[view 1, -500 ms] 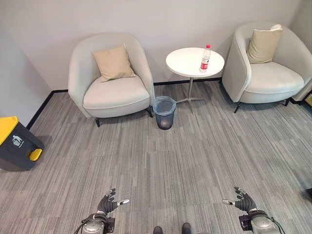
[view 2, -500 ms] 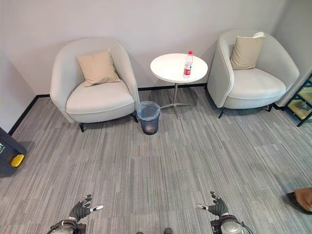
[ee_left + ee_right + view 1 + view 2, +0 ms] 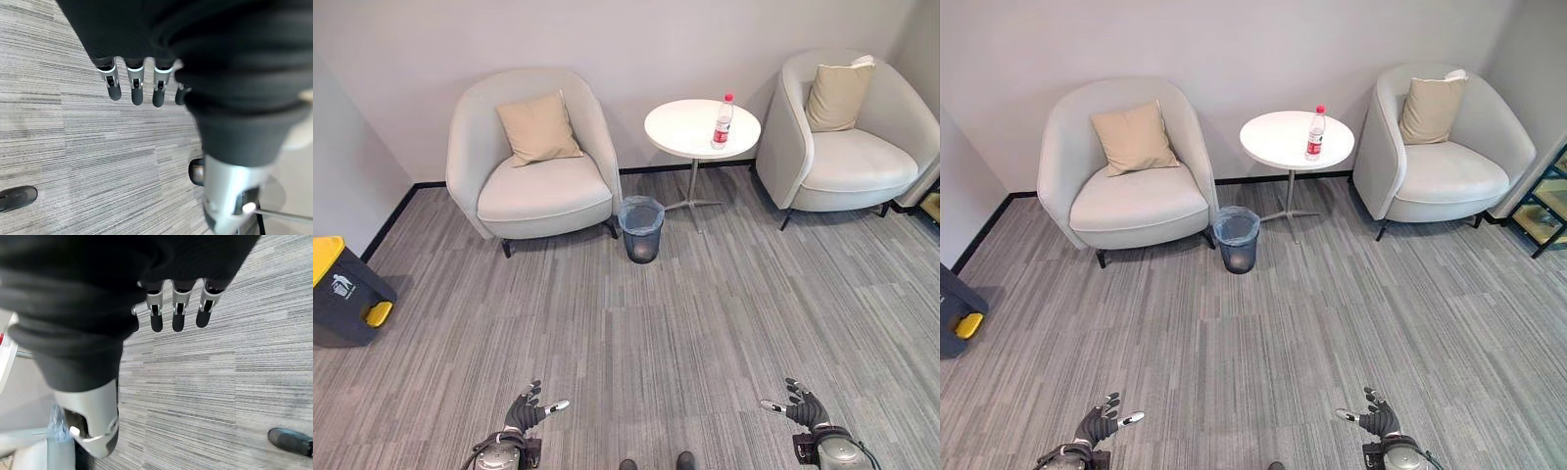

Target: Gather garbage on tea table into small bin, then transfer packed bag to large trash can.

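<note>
1. Basically nothing's done yet, as far as I can judge. The plastic bottle (image 3: 722,120) stands upright on the round white table (image 3: 690,132) in the upper middle of the frame, near the table's right edge. It's the one piece of garbage I can spot on there.
2. The small bin (image 3: 641,227) with its clear liner sits on the floor just below and left of the table, next to the left armchair (image 3: 530,157). Can't tell if anything's inside it.
3. Both hands are way down at the bottom edge, well apart from the table. The left hand (image 3: 528,411) at lower left and the right hand (image 3: 800,405) at lower right each have relaxed, spread fingers with nothing in them. The wrist views back this up: straight fingers (image 3: 134,88) over bare carpet.
4. So what's left is pretty much everything: get to the table, bin the bottle, pull the bag, carry it over.
5. View differences: the left eye view shows the large trash can (image 3: 347,292) with its yellow lid at the far left edge; the right eye view catches just a sliver of it, but shows a dark shelf at the right edge.
</note>
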### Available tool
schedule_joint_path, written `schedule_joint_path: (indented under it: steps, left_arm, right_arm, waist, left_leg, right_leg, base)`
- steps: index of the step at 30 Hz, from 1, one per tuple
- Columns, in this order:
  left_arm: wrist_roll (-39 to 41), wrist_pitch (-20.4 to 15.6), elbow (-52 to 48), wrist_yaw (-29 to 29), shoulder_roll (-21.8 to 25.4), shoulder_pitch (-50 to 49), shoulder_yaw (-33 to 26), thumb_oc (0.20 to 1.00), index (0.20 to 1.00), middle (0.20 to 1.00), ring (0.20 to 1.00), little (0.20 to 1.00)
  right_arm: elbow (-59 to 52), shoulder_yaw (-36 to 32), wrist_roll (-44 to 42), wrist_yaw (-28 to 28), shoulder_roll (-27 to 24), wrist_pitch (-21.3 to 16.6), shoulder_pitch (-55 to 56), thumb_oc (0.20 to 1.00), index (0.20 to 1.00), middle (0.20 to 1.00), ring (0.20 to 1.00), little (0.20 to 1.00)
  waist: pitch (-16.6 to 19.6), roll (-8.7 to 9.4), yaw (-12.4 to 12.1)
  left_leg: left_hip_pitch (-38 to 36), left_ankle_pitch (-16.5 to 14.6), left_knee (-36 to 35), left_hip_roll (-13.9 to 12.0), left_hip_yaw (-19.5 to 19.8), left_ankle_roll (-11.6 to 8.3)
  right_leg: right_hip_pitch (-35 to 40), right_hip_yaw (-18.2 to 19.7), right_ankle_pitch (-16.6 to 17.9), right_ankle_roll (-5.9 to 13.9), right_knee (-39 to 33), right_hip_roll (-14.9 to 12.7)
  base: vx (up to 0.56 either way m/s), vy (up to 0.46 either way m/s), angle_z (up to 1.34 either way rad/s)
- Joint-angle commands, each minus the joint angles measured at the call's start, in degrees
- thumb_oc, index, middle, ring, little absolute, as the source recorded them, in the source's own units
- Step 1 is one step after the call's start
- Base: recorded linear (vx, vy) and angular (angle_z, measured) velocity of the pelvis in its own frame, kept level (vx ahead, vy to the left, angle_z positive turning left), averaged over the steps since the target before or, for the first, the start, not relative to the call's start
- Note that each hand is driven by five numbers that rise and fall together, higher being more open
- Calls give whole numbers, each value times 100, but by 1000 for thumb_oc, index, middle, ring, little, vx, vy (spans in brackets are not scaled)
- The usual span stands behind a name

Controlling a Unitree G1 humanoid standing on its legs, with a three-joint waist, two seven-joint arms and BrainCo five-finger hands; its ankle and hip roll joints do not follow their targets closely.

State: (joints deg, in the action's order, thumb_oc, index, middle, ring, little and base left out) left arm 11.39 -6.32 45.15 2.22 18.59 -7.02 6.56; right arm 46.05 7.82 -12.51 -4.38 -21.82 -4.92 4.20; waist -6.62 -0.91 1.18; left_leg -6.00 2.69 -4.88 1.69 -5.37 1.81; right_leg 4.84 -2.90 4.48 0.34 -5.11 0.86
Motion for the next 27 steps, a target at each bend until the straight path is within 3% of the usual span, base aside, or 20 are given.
schedule_joint_path:
  steps: [1, 8, 12, 14, 16, 20, 23, 24, 25, 26, 27]
  left_arm:
    - [222, -129, 54, 44, 108, 246, -14, 1000, 1000, 1000, 1000, 1000]
    - [233, -150, -75, 102, 204, 344, 9, 1000, 1000, 1000, 1000, 1000]
    - [285, -157, -198, 113, 298, 337, -89, 1000, 1000, 1000, 1000, 1000]
    - [268, -166, -183, 121, 312, 355, -118, 1000, 1000, 1000, 1000, 1000]
    - [284, -166, -207, 136, 304, 322, -143, 1000, 1000, 1000, 1000, 1000]
    - [334, -177, -146, 175, 243, 401, -112, 1000, 1000, 1000, 1000, 1000]
    - [246, -207, -148, 154, 205, 401, -41, 1000, 1000, 1000, 1000, 1000]
    - [226, -212, -144, 146, 144, 404, -3, 1000, 1000, 1000, 1000, 1000]
    - [232, -208, -125, 132, 109, 419, 18, 1000, 1000, 1000, 1000, 1000]
    - [276, -207, -178, 85, 77, 446, 88, 1000, 1000, 1000, 1000, 1000]
    - [287, -191, -231, 55, 60, 471, 139, 1000, 1000, 1000, 1000, 1000]
  right_arm:
    - [148, -115, -196, -68, 2, -139, -377, 1000, 1000, 1000, 1000, 1000]
    - [261, -158, -228, -155, -37, -99, -556, 1000, 1000, 1000, 1000, 1000]
    - [171, -198, -213, -148, -81, -72, -677, 1000, 1000, 1000, 1000, 1000]
    - [127, -200, -194, -137, -94, -86, -703, 1000, 1000, 1000, 1000, 1000]
    - [54, -210, -173, -138, -114, -76, -690, 1000, 1000, 1000, 1000, 1000]
    - [-14, -117, -82, -165, -136, -57, -789, 1000, 1000, 1000, 1000, 1000]
    - [-58, -131, -66, -135, -135, -70, -666, 1000, 1000, 1000, 1000, 1000]
    - [-27, -148, -43, -131, -159, -106, -590, 1000, 1000, 1000, 1000, 1000]
    - [-27, -156, -41, -124, -172, -122, -571, 1000, 1000, 1000, 1000, 1000]
    - [-52, -154, -102, -111, -179, -165, -554, 1000, 1000, 1000, 1000, 1000]
    - [-84, -132, -122, -93, -206, -166, -548, 1000, 1000, 1000, 1000, 1000]
  waist:
    - [-22, 188, 5]
    - [-89, 234, -65]
    - [-249, 202, -84]
    - [-374, 154, -52]
    - [-412, 150, -45]
    - [-555, 156, 29]
    - [-544, 169, 109]
    - [-455, 127, 150]
    - [-437, 69, 178]
    - [-441, 60, 185]
    - [-500, 63, 165]
  left_leg:
    - [36, -690, 224, -29, 149, -267]
    - [478, -853, 610, 86, 142, -144]
    - [604, -986, 747, 124, 93, -5]
    - [547, -1035, 754, 81, 25, 23]
    - [434, -1077, 711, 77, -25, 1]
    - [-78, -1246, 523, -7, -226, -135]
    - [-325, -1417, 543, -31, -175, -206]
    - [-421, -1449, 664, -166, -139, -341]
    - [-396, -1368, 892, -281, -128, -456]
    - [-53, -951, 1746, -451, -124, -674]
    - [183, -761, 2298, -540, -116, -743]
  right_leg:
    - [223, 87, -846, 537, 203, -424]
    - [-157, 206, -882, 613, 510, -493]
    - [-738, 314, -920, 767, 1374, -479]
    - [-1082, 246, -904, 824, 1895, -486]
    - [-1173, 54, -855, 801, 1808, -551]
    - [-1637, -842, -337, 805, 876, -727]
    - [-1594, -889, -284, 765, 801, -790]
    - [-1508, -901, -300, 662, 843, -753]
    - [-1400, -927, -359, 603, 809, -677]
    - [-1151, -958, -453, 440, 654, -574]
    - [-985, -952, -531, 347, 584, -509]
  base:
    - [7, 44, 0]
    - [15, 65, -7]
    - [16, 103, -33]
    - [63, 47, -32]
    - [140, -36, -25]
    - [289, -178, -52]
    - [299, -207, -5]
    - [385, -294, 30]
    - [410, -420, 38]
    - [260, -354, 19]
    - [224, -358, 14]
